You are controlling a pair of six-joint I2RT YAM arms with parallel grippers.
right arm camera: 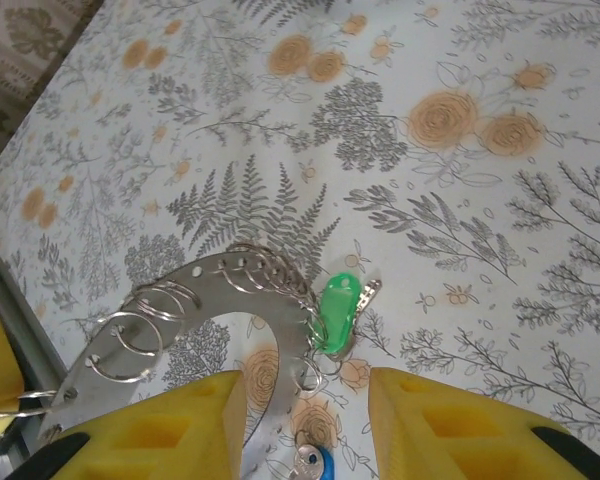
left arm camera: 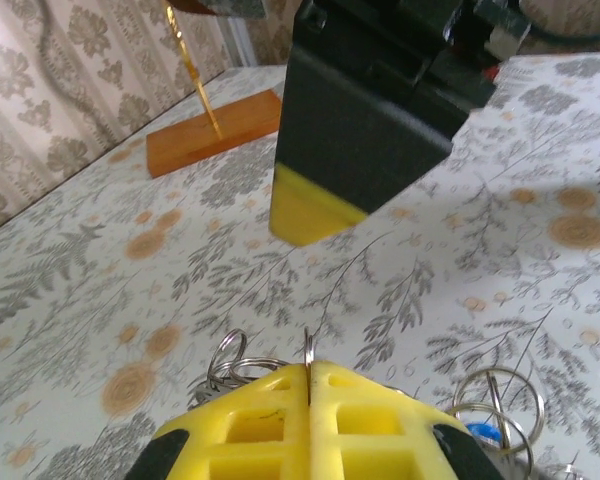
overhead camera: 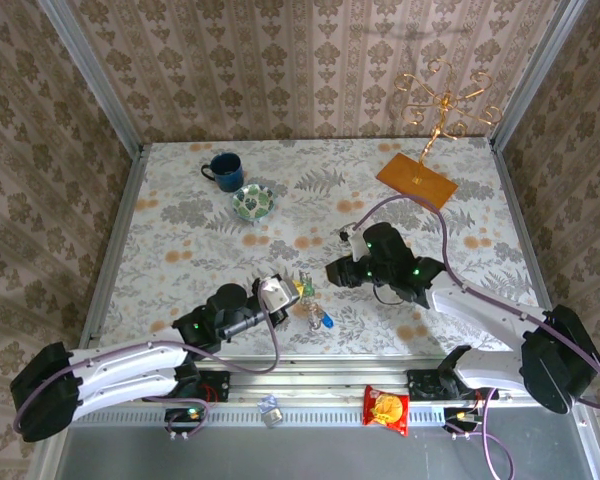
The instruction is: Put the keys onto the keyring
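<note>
We record the left arm stretched low, left gripper (left arm camera: pixel 310 372) pinched shut on the keyring (right arm camera: pixel 205 285) rim, right gripper (right arm camera: pixel 305 388) angled down half-wide to the right of it, green-tagged key (right arm camera: pixel 337 305) and blue-tagged key (right arm camera: pixel 315 465) beside.
</note>
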